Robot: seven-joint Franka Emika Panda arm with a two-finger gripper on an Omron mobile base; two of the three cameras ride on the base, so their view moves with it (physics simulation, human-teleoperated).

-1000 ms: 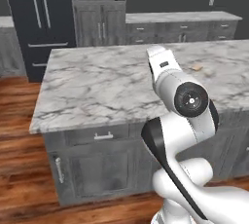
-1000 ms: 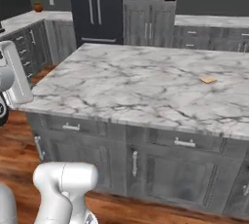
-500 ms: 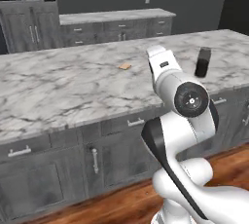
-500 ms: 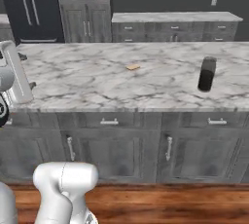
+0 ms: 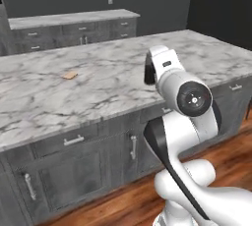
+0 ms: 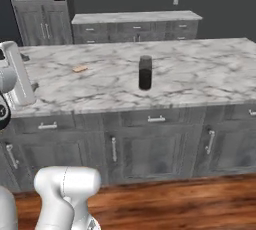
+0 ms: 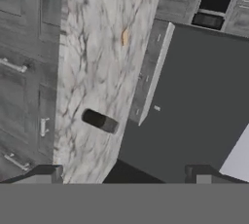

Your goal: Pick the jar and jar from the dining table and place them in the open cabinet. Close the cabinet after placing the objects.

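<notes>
Fingers are standing wide apart and gripping nothing, since the tall jar is standing mid-worktop, awaiting pickup.

the dining table is a wide marble top, mostly bare. a tall dark jar stands upright toward the middle of the near edge, with open marble on every side of it. a flat tan cracker lies well apart from the jar, toward the far edge. beyond the far edge runs an open aisle, then a lower back counter whose top looks bare, though it is small and blurred.
</notes>
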